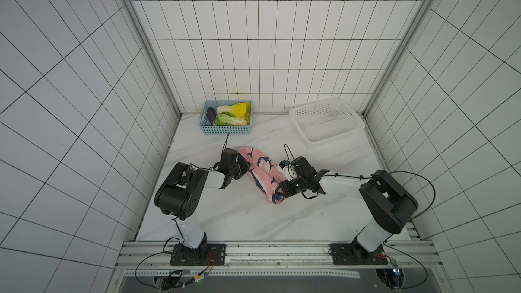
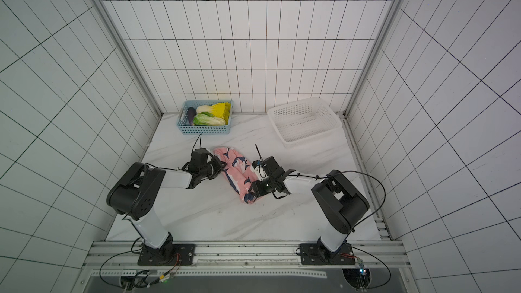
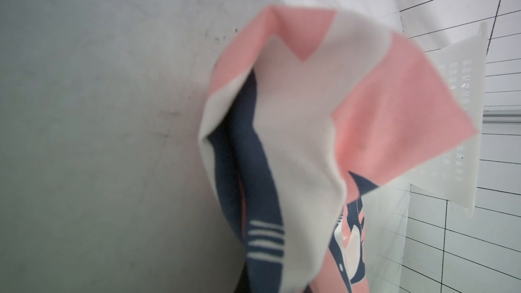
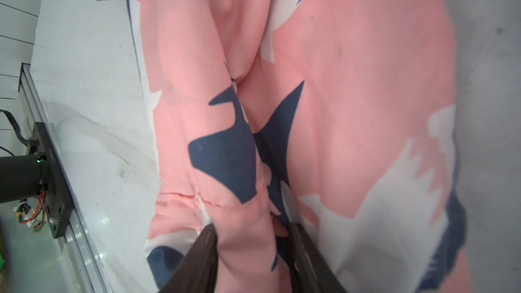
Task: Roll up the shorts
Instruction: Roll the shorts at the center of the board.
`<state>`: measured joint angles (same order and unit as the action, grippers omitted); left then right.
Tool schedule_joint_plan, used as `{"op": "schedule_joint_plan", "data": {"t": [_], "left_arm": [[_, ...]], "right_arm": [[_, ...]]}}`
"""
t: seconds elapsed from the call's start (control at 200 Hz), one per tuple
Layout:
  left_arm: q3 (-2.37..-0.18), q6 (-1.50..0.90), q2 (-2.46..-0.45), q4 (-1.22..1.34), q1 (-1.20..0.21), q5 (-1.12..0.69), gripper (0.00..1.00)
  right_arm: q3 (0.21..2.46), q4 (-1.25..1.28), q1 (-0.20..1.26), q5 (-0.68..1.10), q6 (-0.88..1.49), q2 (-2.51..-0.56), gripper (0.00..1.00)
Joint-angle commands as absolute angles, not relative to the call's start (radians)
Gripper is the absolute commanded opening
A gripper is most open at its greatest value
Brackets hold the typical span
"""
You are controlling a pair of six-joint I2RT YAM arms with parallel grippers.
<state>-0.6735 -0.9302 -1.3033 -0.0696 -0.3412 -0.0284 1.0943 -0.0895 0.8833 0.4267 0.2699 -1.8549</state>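
Note:
The shorts, pink with navy-and-white sharks, lie in a long bunched strip slanting across the middle of the marble table in both top views. My left gripper is at the strip's far left end. In the left wrist view a blurred flap of the shorts fills the picture and hides the fingers, so I cannot see how they stand. My right gripper is at the near right end, shut on a fold of the shorts between its two dark fingers.
A blue basket holding cabbages and an aubergine stands at the back wall. A white perforated basket sits at the back right. Tiled walls close in three sides, and a metal rail carries both arm bases along the front.

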Motion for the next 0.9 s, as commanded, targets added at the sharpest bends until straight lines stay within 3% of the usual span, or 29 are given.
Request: {"op": "schedule_joint_plan", "data": {"t": [0.0, 0.465, 0.895], "left_arm": [[-0.607, -0.913, -1.304, -0.032, -0.340, -0.063, 0.75], [-0.496, -0.954, -1.527, 0.454, -0.346, -0.204, 0.79], [-0.636, -0.970, -1.773, 0.535, -0.344, -0.245, 0.76]], "right_arm": [[1.029, 0.017, 0.843, 0.598, 0.399, -1.864, 0.04], [0.974, 0.148, 0.770, 0.774, 0.486, -1.952, 0.05], [0.962, 0.156, 0.747, 0.830, 0.475, -2.012, 0.05]]}}
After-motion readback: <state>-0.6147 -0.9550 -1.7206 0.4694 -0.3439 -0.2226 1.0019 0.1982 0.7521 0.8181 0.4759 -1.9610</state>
